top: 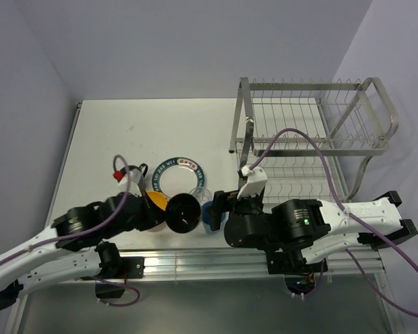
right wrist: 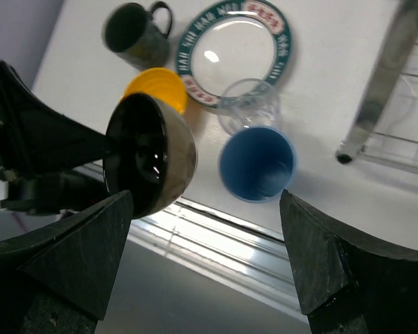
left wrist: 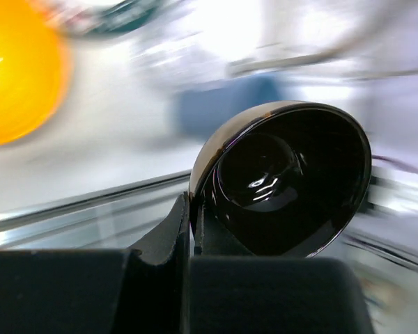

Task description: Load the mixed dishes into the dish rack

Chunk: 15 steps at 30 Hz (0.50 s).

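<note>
Since the left hand (left wrist: 191,223) is clamped shut on just the rim of the black-lined bowl (right wrist: 150,156), which hangs tipped on its side over the near edge of the worktop (top: 125,132), the carry should be slow. A thin rim pinch like this would likely let the bowl swing or slip.

Just beside it, the right hand (right wrist: 207,202) hovers with its fingers wide apart above the light blue tumbler (right wrist: 258,163), holding nothing. The bowl's path ought to pass clear of that arm.

Farther back sit the clear glass (right wrist: 247,104), small orange bowl (right wrist: 160,87), white plate (right wrist: 233,49) and dark mug (right wrist: 132,31); lift high enough to clear them all.

Farthest right stands the dish rack (top: 313,118). Bring the bowl over a wire tier and lower it fully before letting go.
</note>
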{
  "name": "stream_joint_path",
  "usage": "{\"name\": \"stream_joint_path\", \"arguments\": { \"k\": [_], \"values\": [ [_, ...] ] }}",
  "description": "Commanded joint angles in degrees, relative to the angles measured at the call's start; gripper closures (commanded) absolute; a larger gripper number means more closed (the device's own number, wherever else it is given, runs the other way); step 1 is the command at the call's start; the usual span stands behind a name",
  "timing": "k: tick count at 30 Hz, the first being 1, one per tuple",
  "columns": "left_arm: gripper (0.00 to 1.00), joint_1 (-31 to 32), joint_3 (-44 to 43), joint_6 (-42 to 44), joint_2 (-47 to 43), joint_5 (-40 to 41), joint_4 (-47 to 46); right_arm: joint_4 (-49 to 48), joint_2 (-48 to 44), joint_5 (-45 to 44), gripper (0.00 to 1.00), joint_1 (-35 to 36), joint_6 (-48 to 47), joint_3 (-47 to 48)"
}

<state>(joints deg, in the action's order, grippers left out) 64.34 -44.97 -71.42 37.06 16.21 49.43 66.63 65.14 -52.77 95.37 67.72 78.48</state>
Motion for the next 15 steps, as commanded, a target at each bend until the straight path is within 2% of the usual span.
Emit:
{"name": "stream_joint_path", "arguments": {
  "k": [1, 3, 4, 7, 9, 15],
  "values": [
    [1.0, 0.35, -6.88, 7.49, -6.98, -2.22, -8.62, -15.4, -5.09, 0.56, 0.07, 0.43, -9.6, 0.64],
    [1.0, 0.35, -6.54, 10.75, -11.45, -4.69, -15.72, -24.22, -8.44, 5.56, 0.07, 0.43, -17.57, -2.35],
    [1.0, 0.35, -6.27, 11.29, -12.44, -5.39, -17.42, -33.32, -12.2, 7.4, 0.07, 0.43, -20.06, -4.37],
    [1.0, 0.35, -6.79, 12.7, -12.89, -7.32, -20.07, -45.84, -17.93, 13.3, 0.07, 0.43, -26.06, -11.66],
    [1.0, 0.35, -7.15, 12.79, -11.93, -8.9, -20.69, -47.38, -18.65, 15.41, 0.07, 0.43, -27.46, -11.86],
    [1.0, 0.35, -6.44, 12.09, -11.22, -11.73, -26.23, -44.84, -12.95, 20.34, 0.07, 0.34, -29.05, -6.42]
  ]
}}
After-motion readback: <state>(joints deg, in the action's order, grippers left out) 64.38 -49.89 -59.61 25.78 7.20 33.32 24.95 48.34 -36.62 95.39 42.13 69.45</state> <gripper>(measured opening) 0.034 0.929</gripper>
